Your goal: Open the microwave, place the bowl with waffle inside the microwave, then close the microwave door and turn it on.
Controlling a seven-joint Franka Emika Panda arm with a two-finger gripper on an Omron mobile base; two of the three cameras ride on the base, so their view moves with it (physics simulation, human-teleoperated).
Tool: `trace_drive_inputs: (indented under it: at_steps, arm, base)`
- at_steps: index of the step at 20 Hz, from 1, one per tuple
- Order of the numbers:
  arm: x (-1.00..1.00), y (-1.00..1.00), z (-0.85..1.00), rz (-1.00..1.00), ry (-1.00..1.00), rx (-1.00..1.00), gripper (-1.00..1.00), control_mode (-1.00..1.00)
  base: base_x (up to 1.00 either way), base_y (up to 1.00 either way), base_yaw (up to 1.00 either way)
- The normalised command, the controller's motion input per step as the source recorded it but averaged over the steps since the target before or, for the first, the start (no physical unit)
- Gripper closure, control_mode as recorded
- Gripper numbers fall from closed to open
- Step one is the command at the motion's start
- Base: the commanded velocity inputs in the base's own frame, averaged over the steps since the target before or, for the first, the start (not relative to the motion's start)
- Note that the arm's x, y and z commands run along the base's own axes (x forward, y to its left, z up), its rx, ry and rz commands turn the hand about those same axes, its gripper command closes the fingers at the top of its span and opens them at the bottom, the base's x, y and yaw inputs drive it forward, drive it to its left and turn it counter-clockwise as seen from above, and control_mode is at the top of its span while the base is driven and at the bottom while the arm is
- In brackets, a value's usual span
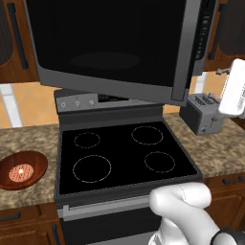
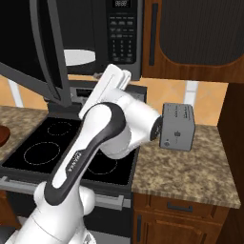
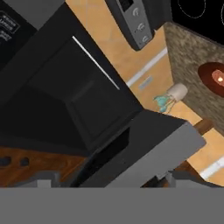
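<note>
The microwave door point(image 1: 110, 48) is only partly open above the stove point(image 1: 124, 155), and the inside of the microwave point(image 2: 78, 57) can be seen with its pale round plate. The bowl with waffle point(image 1: 21, 171) is seen on the bench point(image 1: 24, 141) to the left of the stove, low down and well apart from the arm, which is held up high by the microwave on the right. Whether the tool is apart or together cannot be told.
</note>
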Motion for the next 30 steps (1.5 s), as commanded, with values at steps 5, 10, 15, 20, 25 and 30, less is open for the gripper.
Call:
trace_drive_inputs:
  at_steps: [5,10,15,20,25,30]
  arm:
    - [1.0,0.18,-0.92,0.43,0.04,-0.06,-1.0,-1.0]
    - [0.77,0.75,-0.43,0.56,-0.12,0.0,-1.0,-1.0]
    - [-0.18,1.0,0.04,0.49,-0.27,-0.08,-1.0,-1.0]
    - [-0.55,1.0,0.01,0.46,-0.28,-0.15,-1.0,-1.0]
    - [-0.68,1.0,-0.07,0.44,-0.17,-0.05,-1.0,-1.0]
    - [-0.95,1.0,-0.19,0.31,-0.17,0.0,-1.0,-1.0]
  base:
    - [0.0,0.0,0.0]
    - [0.0,0.0,0.0]
    - [0.0,0.0,0.0]
    - [0.0,0.0,0.0]
    - [0.0,0.0,0.0]
    - [0.0,0.0,0.0]
